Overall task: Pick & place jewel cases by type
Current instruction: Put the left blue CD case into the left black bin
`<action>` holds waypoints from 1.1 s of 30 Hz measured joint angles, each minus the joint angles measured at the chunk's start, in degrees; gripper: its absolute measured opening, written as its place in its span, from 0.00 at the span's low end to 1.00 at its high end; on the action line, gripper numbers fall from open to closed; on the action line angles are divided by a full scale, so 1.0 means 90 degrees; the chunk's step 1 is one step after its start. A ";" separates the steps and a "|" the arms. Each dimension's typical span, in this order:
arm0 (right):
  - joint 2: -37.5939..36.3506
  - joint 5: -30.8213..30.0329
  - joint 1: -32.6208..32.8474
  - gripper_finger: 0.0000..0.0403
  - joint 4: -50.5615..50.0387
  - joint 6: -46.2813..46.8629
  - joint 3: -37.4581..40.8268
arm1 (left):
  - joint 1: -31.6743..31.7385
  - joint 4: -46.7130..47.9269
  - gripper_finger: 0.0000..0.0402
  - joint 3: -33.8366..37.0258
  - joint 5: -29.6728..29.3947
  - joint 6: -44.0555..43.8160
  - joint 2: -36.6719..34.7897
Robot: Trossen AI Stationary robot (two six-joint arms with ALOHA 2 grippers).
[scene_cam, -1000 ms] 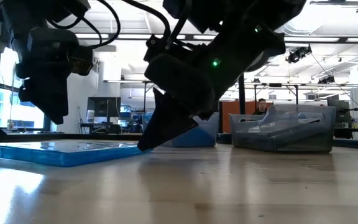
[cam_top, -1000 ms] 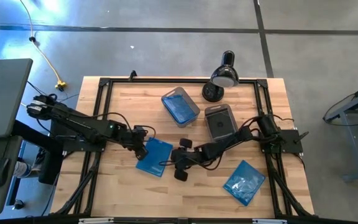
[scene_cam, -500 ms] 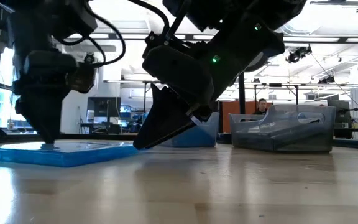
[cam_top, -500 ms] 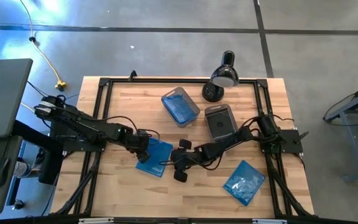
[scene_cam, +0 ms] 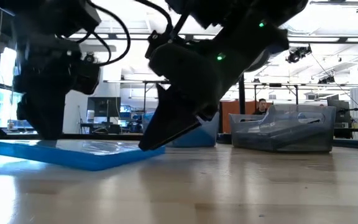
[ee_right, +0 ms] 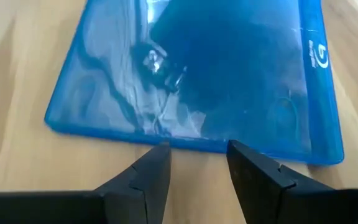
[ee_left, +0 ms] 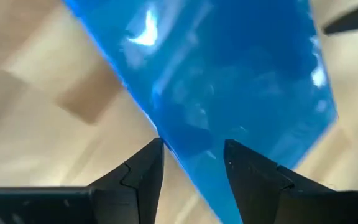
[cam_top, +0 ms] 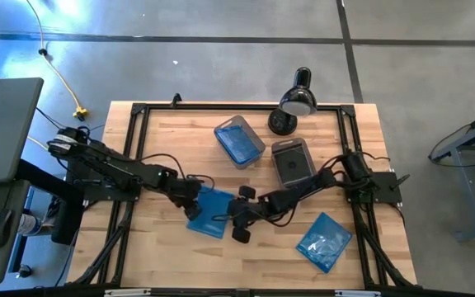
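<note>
Left end effector (cam_top: 191,200), fingers spread, straddles the blue case (cam_top: 210,211) at its 9 o'clock edge. Right end effector (cam_top: 234,216), fingers spread, sits at its 3 o'clock edge. Tubs (cam_top: 239,141) at 12; second blue case (cam_top: 324,241) at 4, bare bench (cam_top: 155,247) at 7.

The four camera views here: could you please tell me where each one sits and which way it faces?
High view: above the table, looking straight down; both dark arms show, meeting at the glossy blue rectangular jewel case.
Low view: at table-top height, looking level across into the room; both arms drop in from above.
Left wrist view: on the left arm, facing down past the left end effector, open astride the case's edge.
Right wrist view: on the right arm, facing past the right end effector, open at that case's edge.
All four views share this case.
</note>
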State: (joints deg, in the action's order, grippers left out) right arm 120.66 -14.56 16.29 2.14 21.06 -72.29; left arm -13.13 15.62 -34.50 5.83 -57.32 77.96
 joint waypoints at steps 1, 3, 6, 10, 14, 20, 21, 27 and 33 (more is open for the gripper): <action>-0.0003 -0.0009 0.0005 0.38 -0.0048 0.0000 0.0000 | -0.0005 -0.0184 0.41 0.0009 0.0063 0.0009 0.0012; -0.0015 -0.0089 0.0023 0.38 -0.0136 0.0005 0.0009 | -0.0012 -0.0474 0.41 0.0020 0.0176 0.0004 0.0013; -0.0016 -0.0162 0.0020 0.38 -0.0089 0.0045 -0.0018 | 0.0000 -0.0660 0.41 -0.0020 0.0148 -0.0022 0.0011; -0.0012 -0.0051 0.0012 0.38 -0.0048 0.0109 -0.0019 | 0.0004 -0.0739 0.41 -0.0021 0.0192 -0.0132 0.0000; -0.0012 0.0231 0.0012 0.38 -0.0013 0.0053 -0.0019 | 0.0000 -0.0856 0.41 -0.0019 0.0356 -0.0214 -0.0001; -0.0066 0.0014 0.0041 0.38 -0.0207 -0.0612 -0.0017 | 0.0005 -0.0769 0.41 -0.0034 0.0575 -0.0278 0.0482; -0.0143 -0.0014 0.0059 0.38 -0.0376 -0.0679 -0.0014 | 0.0005 -0.0778 0.41 -0.0049 0.0575 -0.0267 0.0587; -0.0893 -0.0385 0.0204 0.38 -0.1827 -0.0512 -0.0003 | 0.0017 -0.0694 0.41 -0.0063 0.0890 -0.0270 0.0926; -0.1048 -0.0292 0.0406 0.38 -0.2728 -0.0449 0.0045 | 0.0011 -0.0936 0.41 -0.0039 0.0885 -0.0180 0.0910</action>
State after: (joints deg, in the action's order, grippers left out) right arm 111.22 -17.19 19.95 -22.41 17.02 -71.88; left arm -13.03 7.19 -34.85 13.80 -58.94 86.15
